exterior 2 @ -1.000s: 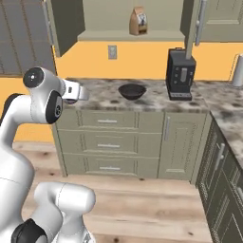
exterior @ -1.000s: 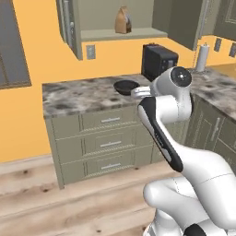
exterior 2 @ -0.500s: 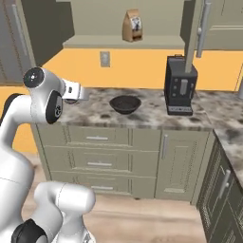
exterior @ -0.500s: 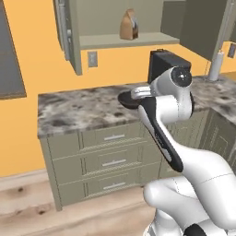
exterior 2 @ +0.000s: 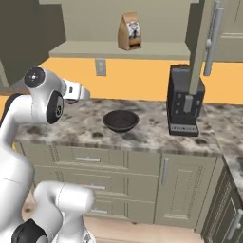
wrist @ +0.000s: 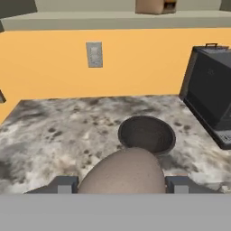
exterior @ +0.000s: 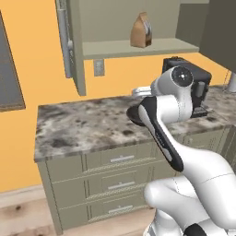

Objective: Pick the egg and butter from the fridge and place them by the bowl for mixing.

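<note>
In the hand view a brownish-tan egg (wrist: 122, 173) sits between the two dark fingertips of my gripper (wrist: 121, 185), which is shut on it. Just past the egg, a shallow black bowl (wrist: 146, 134) rests on the speckled stone counter (wrist: 54, 131). From the right base view, the gripper (exterior 2: 84, 93) hangs above the counter, left of the bowl (exterior 2: 121, 120) and higher than it. The white arm covers part of the bowl (exterior: 131, 114) in the left base view. The butter and the fridge are out of view.
A black boxy coffee machine (exterior 2: 184, 101) stands on the counter right of the bowl. A brown paper bag (exterior 2: 129, 32) sits on the open shelf above. An open cabinet door (exterior 2: 209, 42) hangs over the machine. Olive drawers (exterior: 115, 184) line the counter front.
The whole picture has shifted: the base has driven closer to the counter, so the bowl and the machine look larger. The gripper still holds the egg.
</note>
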Available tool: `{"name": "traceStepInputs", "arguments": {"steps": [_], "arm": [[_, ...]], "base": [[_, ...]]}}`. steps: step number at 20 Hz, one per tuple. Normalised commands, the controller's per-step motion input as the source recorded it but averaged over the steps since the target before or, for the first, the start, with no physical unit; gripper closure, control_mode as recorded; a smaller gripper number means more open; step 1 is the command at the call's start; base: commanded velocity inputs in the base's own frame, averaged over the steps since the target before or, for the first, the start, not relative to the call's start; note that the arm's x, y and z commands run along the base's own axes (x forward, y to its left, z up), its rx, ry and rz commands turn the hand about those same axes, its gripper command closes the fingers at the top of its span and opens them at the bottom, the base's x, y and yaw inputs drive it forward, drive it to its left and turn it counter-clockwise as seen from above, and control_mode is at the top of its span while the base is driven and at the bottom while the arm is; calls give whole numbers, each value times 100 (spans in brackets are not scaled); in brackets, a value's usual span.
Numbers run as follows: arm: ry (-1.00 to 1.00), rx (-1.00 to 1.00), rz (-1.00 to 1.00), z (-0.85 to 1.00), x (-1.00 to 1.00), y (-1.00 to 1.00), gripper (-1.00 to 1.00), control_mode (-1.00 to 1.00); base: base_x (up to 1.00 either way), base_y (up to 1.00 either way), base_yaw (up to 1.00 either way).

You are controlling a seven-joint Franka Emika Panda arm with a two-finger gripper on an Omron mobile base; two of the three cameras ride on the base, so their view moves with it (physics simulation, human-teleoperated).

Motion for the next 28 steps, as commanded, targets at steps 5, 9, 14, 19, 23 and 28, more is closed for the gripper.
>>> {"name": "traceStepInputs", "arguments": {"steps": [5,9,14,19,23,28], "arm": [[0,0,0,0,0,0,100,100],[0,0,0,0,0,0,100,100],[0,0,0,0,0,0,100,100],[0,0,0,0,0,0,100,100],[0,0,0,0,0,0,100,100],[3,3,3,-5,9,9,100,-100]], "base": [[71,-22,17],[64,-29,14],[49,-36,14],[20,-13,8],[0,0,0],[1,2,1]]}}
